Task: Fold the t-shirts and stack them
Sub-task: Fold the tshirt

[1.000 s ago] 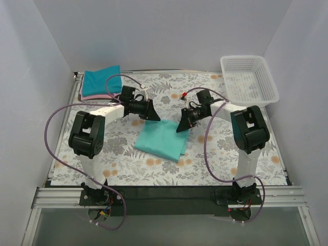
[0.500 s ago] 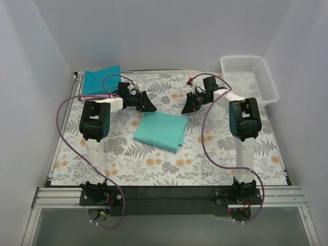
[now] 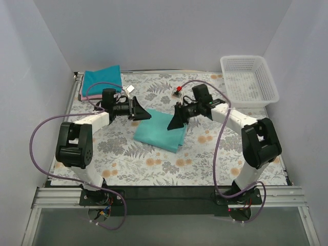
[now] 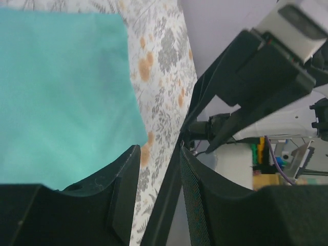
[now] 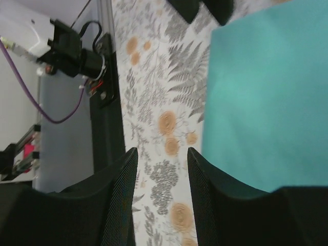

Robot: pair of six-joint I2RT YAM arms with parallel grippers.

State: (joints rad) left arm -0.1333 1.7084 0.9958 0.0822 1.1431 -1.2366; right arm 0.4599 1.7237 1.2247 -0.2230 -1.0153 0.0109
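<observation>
A folded sea-green teal t-shirt [image 3: 159, 132] lies at the table's middle; it also shows in the left wrist view [image 4: 61, 92] and the right wrist view [image 5: 266, 102]. A darker teal-blue shirt [image 3: 101, 80] lies folded on a pink shirt [image 3: 87, 96] at the back left corner. My left gripper [image 3: 146, 115] is open and empty, over the green shirt's back left corner. My right gripper [image 3: 175, 123] is open and empty, over the shirt's back right part. In the wrist views the left gripper [image 4: 156, 151] and right gripper [image 5: 161, 154] hold nothing.
A white mesh basket [image 3: 249, 79] stands at the back right. The table [image 3: 215, 154] has a floral cover. White walls close in the left, back and right sides. A black rail [image 3: 164, 192] runs along the near edge.
Both grippers have risen higher above the green shirt and now hover over its back edge. The left arm has swung left. The shirt lies as before.
</observation>
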